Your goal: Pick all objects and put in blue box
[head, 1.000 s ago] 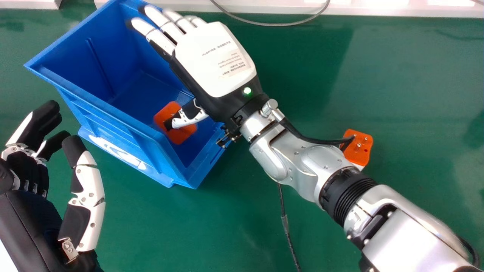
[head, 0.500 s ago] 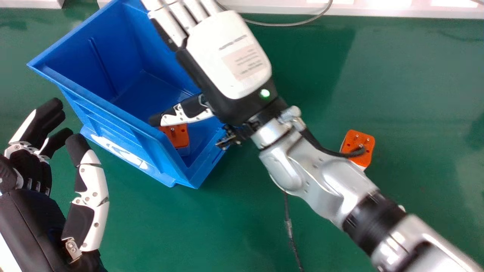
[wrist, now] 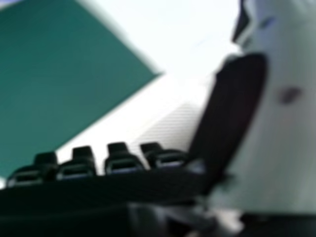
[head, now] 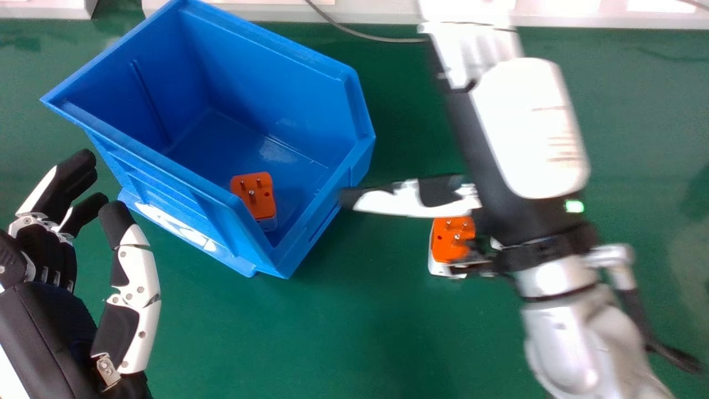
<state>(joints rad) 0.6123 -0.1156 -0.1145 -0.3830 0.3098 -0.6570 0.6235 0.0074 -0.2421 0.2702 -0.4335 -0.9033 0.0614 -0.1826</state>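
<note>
At the near left, the left hand (head: 50,255) is held open beside the box, with nothing in it. At the near right, the green table (head: 343,332) is crossed by the silver right forearm (head: 570,338), which has been swung rightward from over the box. By that swing an orange-topped adapter (head: 450,238) is uncovered on the table, to the right of the box, partly hidden by the wrist's underside. Farther right, another orange piece was seen half a second ago; that spot is now covered by the hand and wrist, so whether it lies there cannot be told.

A little farther and to the left, an orange plug (head: 253,191) is seen, pins up, inside the blue box (head: 183,191), near its lower right corner. Its pins were hidden under the thumb a second ago; now it is left fully free, so it can be judged as delivered.

The right hand (head: 526,127) is carried above the table to the right of the box, its fingers straight, its thumb stretched toward the box rim, nothing gripped. The task is judged unfinished: the uncovered adapter is still to be collected, and a lowering beside it seems called for next, with care that it is not knocked by the wrist.
</note>
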